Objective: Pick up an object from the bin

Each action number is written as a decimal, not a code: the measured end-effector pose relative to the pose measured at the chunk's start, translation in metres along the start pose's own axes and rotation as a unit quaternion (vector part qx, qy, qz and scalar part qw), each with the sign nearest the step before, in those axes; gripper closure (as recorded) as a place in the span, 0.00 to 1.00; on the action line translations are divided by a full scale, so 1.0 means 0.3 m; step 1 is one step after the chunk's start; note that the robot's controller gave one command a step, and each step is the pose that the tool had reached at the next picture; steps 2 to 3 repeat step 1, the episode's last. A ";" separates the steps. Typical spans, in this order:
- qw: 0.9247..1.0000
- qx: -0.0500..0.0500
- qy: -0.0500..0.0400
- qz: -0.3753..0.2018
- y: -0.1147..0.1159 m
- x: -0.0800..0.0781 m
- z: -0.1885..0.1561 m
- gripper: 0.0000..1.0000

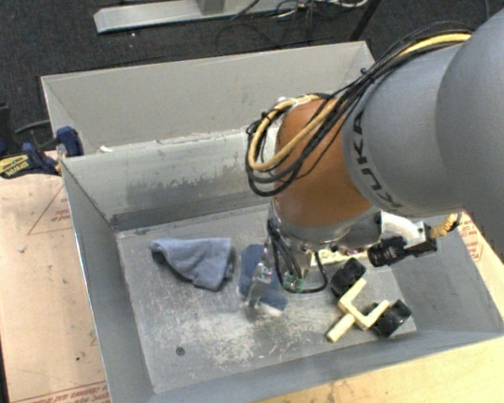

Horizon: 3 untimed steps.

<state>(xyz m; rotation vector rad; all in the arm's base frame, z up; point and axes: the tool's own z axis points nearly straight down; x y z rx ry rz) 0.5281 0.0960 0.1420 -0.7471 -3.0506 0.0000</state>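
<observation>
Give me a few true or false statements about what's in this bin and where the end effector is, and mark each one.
1. A crumpled blue cloth lies on the floor of the bin. True.
2. The end effector is at the bin's left wall. False: it is near the middle of the bin, just right of the cloth.
3. A cream and black piece lies toward the view's lower right. True.
4. The cloth covers the cream and black piece. False: they lie apart.
</observation>
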 end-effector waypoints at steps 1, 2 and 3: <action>1.000 -0.001 -0.001 0.000 0.002 -0.002 -0.040 1.00; 1.000 -0.001 -0.001 0.000 0.002 -0.002 -0.040 1.00; 1.000 -0.001 -0.001 0.000 0.002 -0.002 -0.040 1.00</action>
